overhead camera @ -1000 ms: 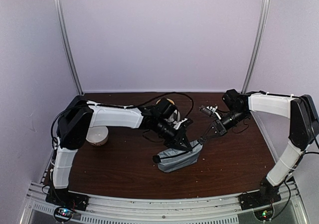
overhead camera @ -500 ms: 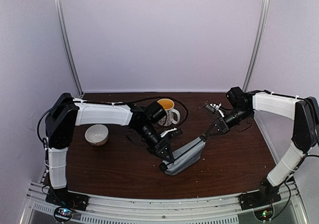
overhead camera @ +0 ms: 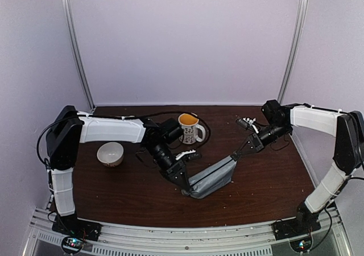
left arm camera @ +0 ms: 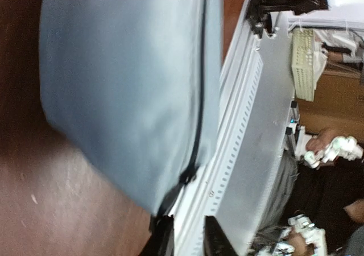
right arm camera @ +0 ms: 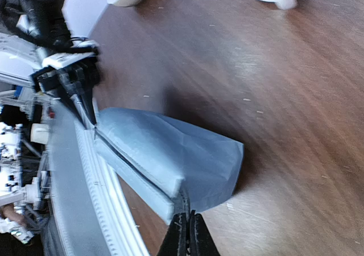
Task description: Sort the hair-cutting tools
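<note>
The grey zip pouch (overhead camera: 213, 176) lies stretched between my two grippers near the table's front middle. My left gripper (overhead camera: 185, 192) is at its near left corner, opening at the black zip pull (left arm camera: 187, 176). My right gripper (overhead camera: 234, 156) is shut on the pouch's far right end, at the end of the zip (right arm camera: 183, 202). In the right wrist view the pouch (right arm camera: 170, 148) shows a narrow dark slit along the zip. In the left wrist view the pouch (left arm camera: 125, 79) fills the upper left. The scissors, combs and other hair-cutting tools are hidden.
A patterned mug (overhead camera: 189, 128) stands behind the left arm at mid table. A white bowl (overhead camera: 110, 153) sits at the left. The metal rail (overhead camera: 170, 233) runs along the near table edge, close to the pouch's near corner.
My left gripper has drawn back toward the near left with the zip pull. The pouch has been pulled longer and flatter. My right gripper has shifted slightly right, still on its end.
</note>
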You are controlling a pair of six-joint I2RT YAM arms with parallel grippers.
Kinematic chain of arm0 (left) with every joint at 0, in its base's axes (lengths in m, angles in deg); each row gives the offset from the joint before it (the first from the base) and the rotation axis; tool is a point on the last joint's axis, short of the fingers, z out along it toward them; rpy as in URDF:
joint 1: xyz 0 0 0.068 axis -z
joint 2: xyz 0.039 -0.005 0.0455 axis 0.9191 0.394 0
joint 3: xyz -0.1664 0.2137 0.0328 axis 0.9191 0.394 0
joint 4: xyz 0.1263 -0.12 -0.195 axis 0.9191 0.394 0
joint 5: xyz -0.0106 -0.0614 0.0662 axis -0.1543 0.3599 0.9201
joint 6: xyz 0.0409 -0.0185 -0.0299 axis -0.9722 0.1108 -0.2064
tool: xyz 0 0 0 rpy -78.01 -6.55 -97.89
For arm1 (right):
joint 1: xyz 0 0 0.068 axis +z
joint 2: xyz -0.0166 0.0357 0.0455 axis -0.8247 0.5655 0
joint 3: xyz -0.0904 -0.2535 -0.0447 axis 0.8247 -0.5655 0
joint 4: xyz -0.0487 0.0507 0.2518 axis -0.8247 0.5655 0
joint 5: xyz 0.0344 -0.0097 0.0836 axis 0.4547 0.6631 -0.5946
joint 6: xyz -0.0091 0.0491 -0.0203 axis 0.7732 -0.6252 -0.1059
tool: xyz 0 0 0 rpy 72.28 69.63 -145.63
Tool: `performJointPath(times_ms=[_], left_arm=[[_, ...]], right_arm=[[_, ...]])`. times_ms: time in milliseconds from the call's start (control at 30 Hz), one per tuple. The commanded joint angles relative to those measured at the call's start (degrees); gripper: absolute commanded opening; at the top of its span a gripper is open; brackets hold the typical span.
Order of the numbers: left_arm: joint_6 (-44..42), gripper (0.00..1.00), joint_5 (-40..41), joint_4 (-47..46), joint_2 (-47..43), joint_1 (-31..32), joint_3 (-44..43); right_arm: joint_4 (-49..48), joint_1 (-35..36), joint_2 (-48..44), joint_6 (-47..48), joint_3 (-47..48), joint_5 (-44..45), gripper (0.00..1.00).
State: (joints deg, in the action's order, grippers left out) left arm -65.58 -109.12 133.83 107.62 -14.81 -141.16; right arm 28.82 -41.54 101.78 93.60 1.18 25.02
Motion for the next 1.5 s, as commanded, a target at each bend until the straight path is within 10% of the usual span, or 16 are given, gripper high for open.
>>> performJointPath(times_ms=[0,367,833,900,967,1000,1167,1267,1467], left_arm=[[-0.7,0.32,5.0,9.5,-1.8,0.2,-2.7],[5.5,0.49,15.5,-4.5,-7.9,-2.0,-0.9],[-3.9,0.59,38.5,6.8,-19.2,-16.6,-7.2],[-4.8,0.63,46.3,7.3,-21.5,-19.2,-9.4],[-6.2,0.68,52.5,8.2,-22.6,-20.9,-12.4],[-6.5,0.68,55.3,8.6,-22.8,-21.7,-14.2],[-3.8,0.74,59.2,5.6,-25.1,-25.7,-15.5],[-4.4,0.96,62.9,-2.8,-30.5,-25.8,-9.5],[-6.1,0.98,69.2,-18.4,-40.6,-25.7,5.9]], right_arm=[[-0.9,-2.8,-0.2,1.8,1.8,1.4,0.03],[2.7,-3.0,-3.8,5.4,3.3,5.4,0.27],[-2.1,-6.3,-23.0,5.4,4.6,24.8,0.33],[-7.3,-7.7,-27.7,2.6,3.7,28.5,0.49],[-11.9,-8.2,-31.5,-0.4,2.8,33.2,0.93],[-14.0,-8.2,-32.9,-1.6,2.4,35.5,0.99],[-21.9,-8.3,-38.2,-9.1,-0.9,43.8,1.00],[-28.7,-8.3,-39.8,-15.8,-6.3,50.0,1.00],[-34.7,-8.5,-42.1,-18.5,-13.0,47.3,1.00]])
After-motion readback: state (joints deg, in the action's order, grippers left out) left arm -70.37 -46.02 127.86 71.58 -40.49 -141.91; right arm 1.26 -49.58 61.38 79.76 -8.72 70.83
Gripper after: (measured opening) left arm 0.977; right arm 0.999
